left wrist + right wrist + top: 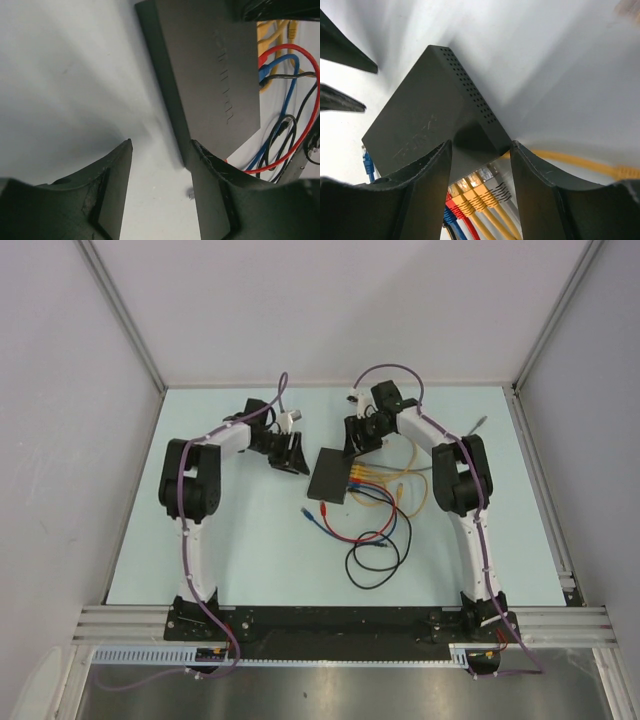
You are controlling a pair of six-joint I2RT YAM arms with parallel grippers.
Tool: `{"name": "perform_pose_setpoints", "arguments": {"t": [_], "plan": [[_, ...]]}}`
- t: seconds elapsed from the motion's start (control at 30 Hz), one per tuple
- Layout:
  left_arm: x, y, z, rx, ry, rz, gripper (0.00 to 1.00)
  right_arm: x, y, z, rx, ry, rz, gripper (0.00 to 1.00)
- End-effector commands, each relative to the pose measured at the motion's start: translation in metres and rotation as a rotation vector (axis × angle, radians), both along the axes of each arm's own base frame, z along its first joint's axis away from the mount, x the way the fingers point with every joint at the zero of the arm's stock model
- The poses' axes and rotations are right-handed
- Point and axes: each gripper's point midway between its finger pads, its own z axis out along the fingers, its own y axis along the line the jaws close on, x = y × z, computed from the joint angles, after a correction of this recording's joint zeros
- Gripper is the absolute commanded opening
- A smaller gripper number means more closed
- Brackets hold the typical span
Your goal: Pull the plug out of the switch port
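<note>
If open, right gripper (481,145) over switch (422,112).

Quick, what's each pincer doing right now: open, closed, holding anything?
Left pincer: open, empty, beside the switch.
Right pincer: open, empty, over the switch's port end.

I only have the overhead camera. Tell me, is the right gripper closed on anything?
Observer: No. In the right wrist view the right gripper is open, with a corner of the switch showing between its fingers.
Operator: Where are the plugs relative to those fingers?
Observer: The yellow plugs are seated side by side in the switch's port edge. They show in the gap between the fingers, nearer the camera than that corner, and neither finger touches them.
</note>
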Motion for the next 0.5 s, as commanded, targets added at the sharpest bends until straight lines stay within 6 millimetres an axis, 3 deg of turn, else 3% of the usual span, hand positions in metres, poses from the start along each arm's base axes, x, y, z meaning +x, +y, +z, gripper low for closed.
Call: {"name": "perform_pose_setpoints", "arguments": {"t": [0.0, 0.17, 0.2, 0.47], "plan": [[-0.023, -0.018, 0.006, -0.063, 0.025, -0.094, 0.54, -0.003, 0.014, 0.006, 0.067, 0.024, 0.026, 0.55], [-0.059, -0.023, 0.0, -0.061, 0.084, -0.162, 0.49, -0.014, 0.037, 0.002, 0.092, 0.038, 0.078, 0.53], [-0.063, -0.022, 0.006, -0.068, 0.075, -0.167, 0.49, -0.017, 0.043, 0.0, 0.102, 0.06, 0.077, 0.53], [-0.128, -0.001, 0.0, -0.033, 0.169, -0.206, 0.47, -0.035, 0.078, -0.009, 0.128, 0.096, 0.129, 0.51]]}}
